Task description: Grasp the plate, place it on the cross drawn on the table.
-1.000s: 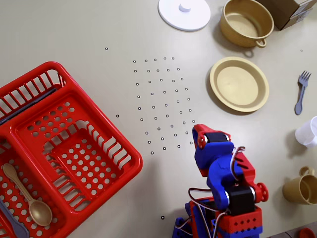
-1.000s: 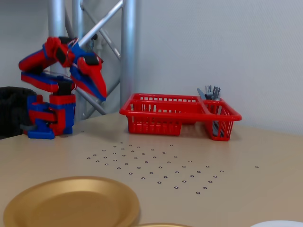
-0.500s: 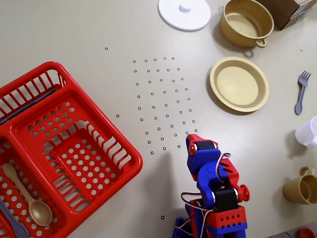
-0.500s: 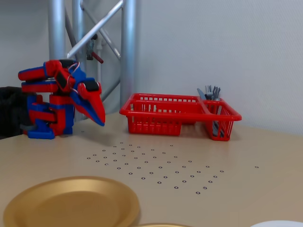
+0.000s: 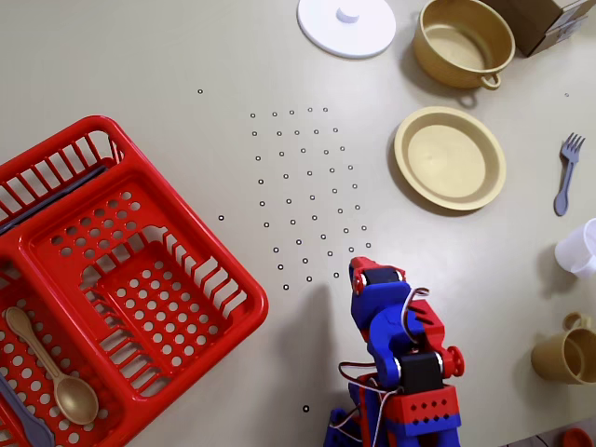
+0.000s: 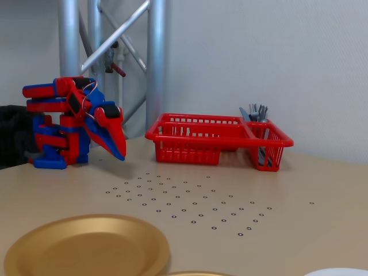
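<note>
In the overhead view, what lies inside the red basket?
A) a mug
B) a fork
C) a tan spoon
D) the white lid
C: a tan spoon lies in the lower left compartment of the red basket, while the grey fork lies out on the table at the right, and the white lid at the top edge.

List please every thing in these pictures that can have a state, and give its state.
plate: empty, upright on the table, untouched
pincer: shut, holding nothing, pointing down beside the arm base
pot: empty, uncovered
white lid: off the pot, flat on the table
red basket: holds a spoon
tan mug: upright
fork: lying flat
</note>
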Robot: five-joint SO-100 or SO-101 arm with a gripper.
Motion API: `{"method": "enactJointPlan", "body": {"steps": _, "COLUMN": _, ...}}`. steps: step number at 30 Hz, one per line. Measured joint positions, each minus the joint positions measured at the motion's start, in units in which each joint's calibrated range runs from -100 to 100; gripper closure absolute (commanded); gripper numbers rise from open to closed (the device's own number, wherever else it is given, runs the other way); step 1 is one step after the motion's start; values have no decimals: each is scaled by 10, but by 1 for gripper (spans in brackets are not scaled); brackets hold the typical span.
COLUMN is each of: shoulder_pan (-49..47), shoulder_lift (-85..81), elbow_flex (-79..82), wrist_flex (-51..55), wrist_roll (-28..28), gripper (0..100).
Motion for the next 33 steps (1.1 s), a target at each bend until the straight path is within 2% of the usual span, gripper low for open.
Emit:
{"method": "enactJointPlan", "body": {"steps": 6, "shoulder_pan": 7, "shoulder_lift": 0, "elbow_flex": 0, "wrist_flex": 28, "wrist_roll": 4, "gripper": 100}}
{"method": "enactJointPlan", "body": {"steps": 33, "shoulder_pan": 5, "shoulder_lift": 0, "elbow_flex": 0, "wrist_flex": 28, "wrist_roll": 7, "gripper": 100}}
